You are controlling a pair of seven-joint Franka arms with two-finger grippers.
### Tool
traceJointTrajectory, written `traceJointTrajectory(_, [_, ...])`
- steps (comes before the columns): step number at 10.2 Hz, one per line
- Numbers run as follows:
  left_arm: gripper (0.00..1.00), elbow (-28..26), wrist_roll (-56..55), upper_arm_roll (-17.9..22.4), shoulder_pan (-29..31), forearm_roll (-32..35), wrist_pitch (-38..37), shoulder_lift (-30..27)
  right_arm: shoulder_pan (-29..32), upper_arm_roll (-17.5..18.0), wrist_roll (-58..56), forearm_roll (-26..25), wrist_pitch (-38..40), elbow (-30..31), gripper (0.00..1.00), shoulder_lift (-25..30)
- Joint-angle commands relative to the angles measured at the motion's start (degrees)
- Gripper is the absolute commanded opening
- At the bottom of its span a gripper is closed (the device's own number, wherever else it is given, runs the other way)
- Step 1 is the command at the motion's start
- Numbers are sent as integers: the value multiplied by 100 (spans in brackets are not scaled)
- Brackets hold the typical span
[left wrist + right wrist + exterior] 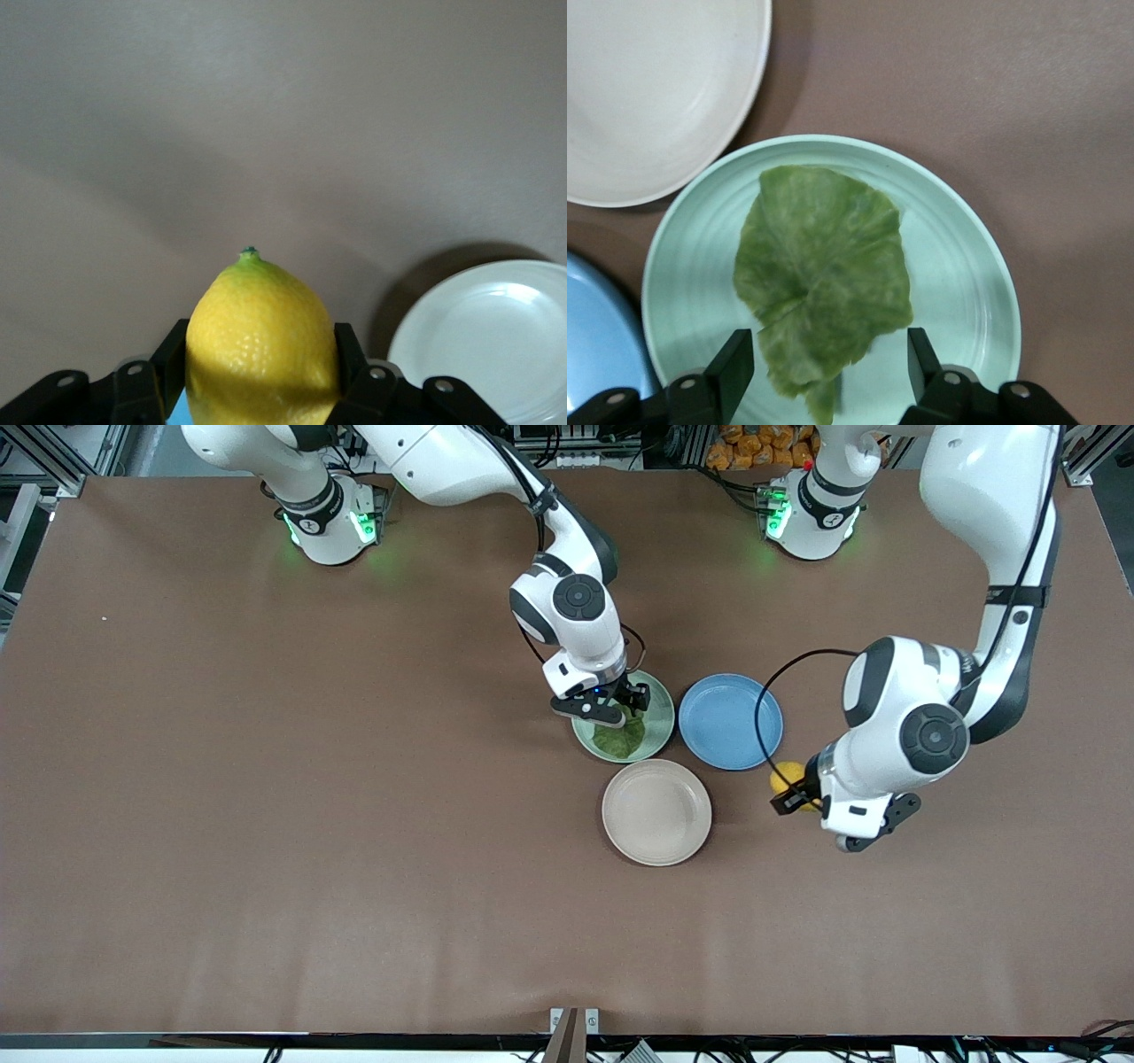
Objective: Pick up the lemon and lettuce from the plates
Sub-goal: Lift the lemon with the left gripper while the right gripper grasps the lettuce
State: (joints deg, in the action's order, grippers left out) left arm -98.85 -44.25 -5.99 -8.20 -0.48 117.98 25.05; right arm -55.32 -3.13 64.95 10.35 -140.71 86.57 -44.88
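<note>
Lettuce [819,283] lies flat in the mint green plate [957,257], a wrinkled leaf whose long axis runs from its narrow stem end, between the right gripper's fingers, to its broad rounded end, which points toward the beige plate [656,812]. The right gripper [620,713] is down over this plate with its fingers apart, one on either side of the stem end of the leaf (whether the tips touch the leaf I cannot tell).

The mint green plate sits around the middle of the tabletop. The beige plate is nearer the front camera, right up against the mint one's rim, and it holds nothing. A blue plate [730,721] lies just beside the mint one, toward the left arm's end of the table.

The left gripper [793,795] is clamped on the lemon [261,345], one finger pressed to each flank. The fruit's long axis runs straight out between the fingers, and its pointed, green-tipped end faces away from the wrist. The gripper holds it over bare tabletop by the blue plate's near rim, toward the left arm's end.
</note>
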Motion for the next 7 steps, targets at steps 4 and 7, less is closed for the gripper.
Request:
traceJointTrajectory(4, [0, -1038, 1215, -34, 468, -40, 663, -440, 4, -48, 203, -770, 271, -624, 11, -513])
traceJointTrajectory(7, [0, -1127, 1954, -25, 827, -31, 875, -204, 91, -39, 72, -965, 717, -763, 0, -425])
